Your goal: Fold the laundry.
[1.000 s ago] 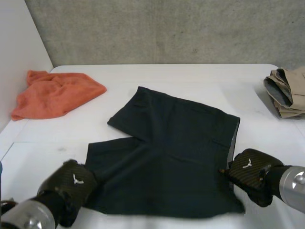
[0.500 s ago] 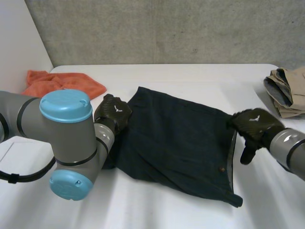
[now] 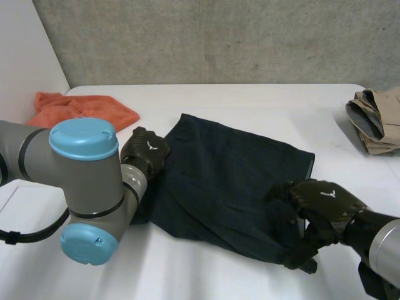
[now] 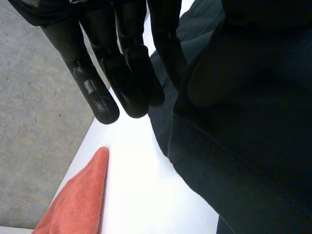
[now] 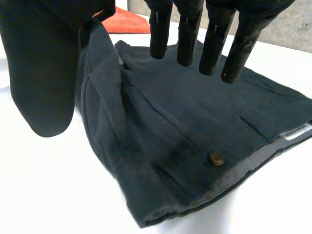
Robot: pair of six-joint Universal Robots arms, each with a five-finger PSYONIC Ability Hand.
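**Both hands on the navy shorts, only the left one gripping**

Over at the far left of the white table (image 3: 237,103) lies a crumpled orange towel (image 3: 81,109), well apart from the action. In front of it, the left arm (image 3: 84,187) bends across, and the left hand (image 3: 145,150) sits at the left edge of the navy shorts (image 3: 231,169). Its fingers (image 4: 126,63) are straight but closed, hanging just past the cloth's edge with the thumb over the fabric, pinching it.

The shorts lie mid-table, folded over on themselves. (There's a small brown button (image 5: 216,159) and a strip of pale lining at the near right edge.)

The right hand (image 3: 322,203) is down on the shorts' near right corner. Its fingers (image 5: 214,39) are straight and spread above the cloth, and a ridge of fabric stands up beside the thumb.

At the far right edge sits a folded tan garment (image 3: 378,115).
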